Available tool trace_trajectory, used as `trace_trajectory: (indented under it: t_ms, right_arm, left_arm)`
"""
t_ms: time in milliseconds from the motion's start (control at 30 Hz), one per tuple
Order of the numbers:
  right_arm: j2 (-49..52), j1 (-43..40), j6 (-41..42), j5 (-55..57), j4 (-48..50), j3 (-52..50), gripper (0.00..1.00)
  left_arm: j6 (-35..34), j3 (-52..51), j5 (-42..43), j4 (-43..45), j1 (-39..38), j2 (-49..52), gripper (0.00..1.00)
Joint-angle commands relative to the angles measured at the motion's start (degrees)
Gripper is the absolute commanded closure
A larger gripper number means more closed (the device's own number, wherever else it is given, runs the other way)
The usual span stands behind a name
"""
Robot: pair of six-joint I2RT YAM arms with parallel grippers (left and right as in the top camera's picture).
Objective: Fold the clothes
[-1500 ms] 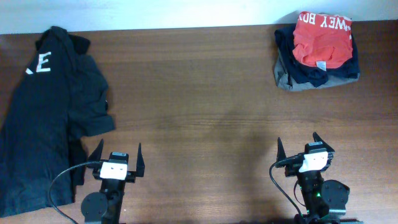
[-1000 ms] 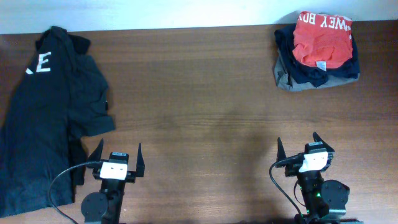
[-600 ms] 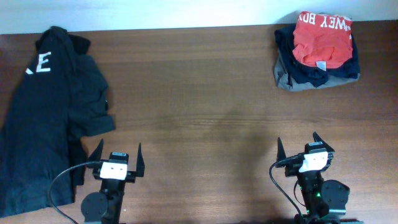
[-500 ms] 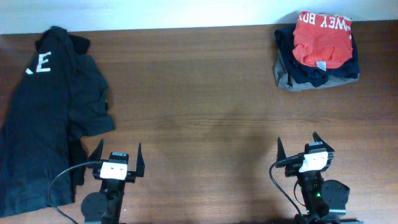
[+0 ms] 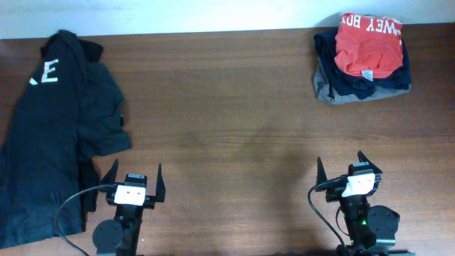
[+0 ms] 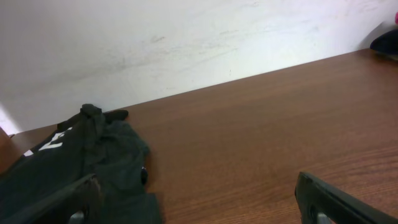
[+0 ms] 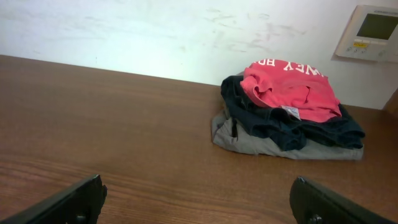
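Sprawling dark clothes (image 5: pixel 50 142) lettered "E", red top (image 5: pixel 370 46) lettered "WEY"; left fingers (image 5: pixel 111 174) and right fingers (image 5: pixel 320 171) spread

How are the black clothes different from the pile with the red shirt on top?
The black clothes lie spread out and rumpled; the pile is folded and stacked. The black clothes cover far more table than the small pile. The black clothes are dark with white lettering; the pile shows red, navy and grey layers. Both are cloth resting on the table.
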Motion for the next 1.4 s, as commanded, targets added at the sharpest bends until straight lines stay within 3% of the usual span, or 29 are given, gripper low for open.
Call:
trace_trajectory:
  t_ms: [0, 367, 967, 1200, 1367]
  right_arm:
    - [-0.42, -0.44, 0.50, 0.31, 0.37, -0.52, 0.01]
    - [-0.42, -0.44, 0.46, 1.84, 0.92, -0.52, 0.01]
    - [-0.42, -0.44, 1.01, -2.01, 13.25, -0.31, 0.01]
    - [0.31, -0.44, 0.98, -3.61, 13.25, 3.15, 0.01]
    - [4.66, -0.44, 0.96, -3.82, 12.85, 9.75, 0.01]
  left_arm:
    - [-0.72, -0.11, -0.37, -0.35, 0.24, -0.44, 0.01]
    - [-0.72, -0.11, -0.37, -0.37, 0.24, -0.44, 0.01]
    - [-0.79, 0.20, 0.48, 7.19, 0.22, -0.44, 0.01]
    - [-2.25, 6.10, 3.50, 4.59, 0.24, 1.49, 0.01]
    - [-2.23, 13.66, 3.48, 0.92, 0.24, 8.33, 0.01]
